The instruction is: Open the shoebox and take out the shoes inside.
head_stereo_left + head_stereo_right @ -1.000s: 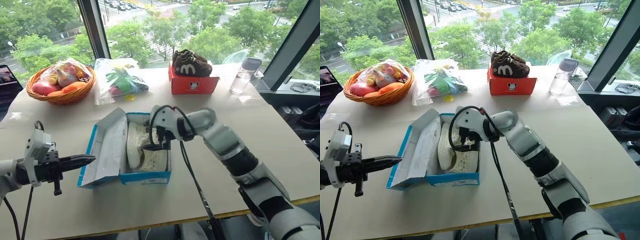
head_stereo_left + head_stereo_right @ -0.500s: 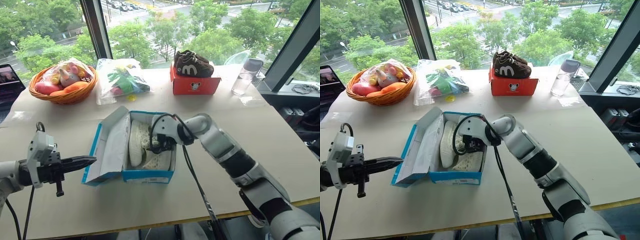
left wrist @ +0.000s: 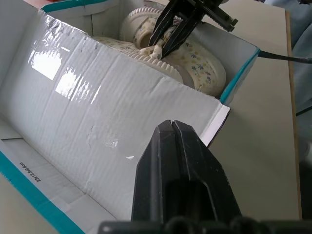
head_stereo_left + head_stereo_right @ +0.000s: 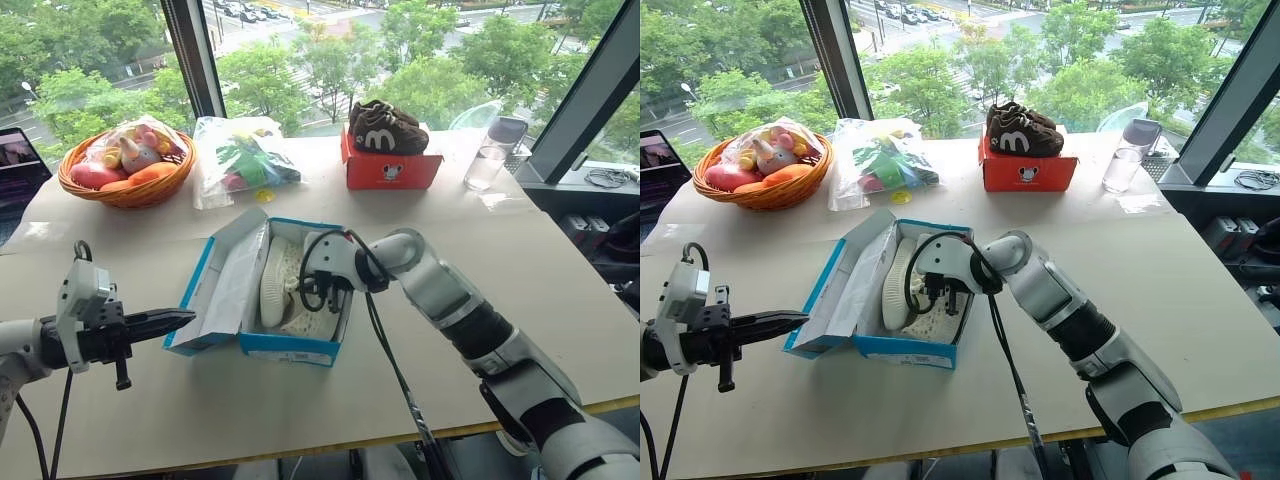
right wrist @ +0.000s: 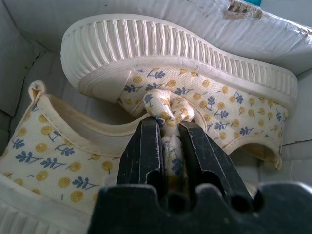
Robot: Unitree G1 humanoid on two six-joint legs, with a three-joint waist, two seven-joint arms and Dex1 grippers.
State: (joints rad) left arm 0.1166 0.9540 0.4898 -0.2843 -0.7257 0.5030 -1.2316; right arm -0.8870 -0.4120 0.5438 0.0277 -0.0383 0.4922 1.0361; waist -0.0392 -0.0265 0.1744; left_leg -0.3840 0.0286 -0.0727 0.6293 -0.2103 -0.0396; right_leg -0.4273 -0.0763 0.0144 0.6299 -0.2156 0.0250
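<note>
The shoebox [image 4: 262, 300] lies on the table [image 4: 560, 290] with its lid folded open toward the left gripper [image 4: 178, 320]. The 2 shoes [image 5: 195, 97] rest inside the shoebox, 1 on its side. The right gripper [image 5: 168, 134] reaches into the shoebox, fingers clamped on the shoes' knotted fabric strap. The left gripper hovers just outside the lid, fingers pressed together, holding nothing.
</note>
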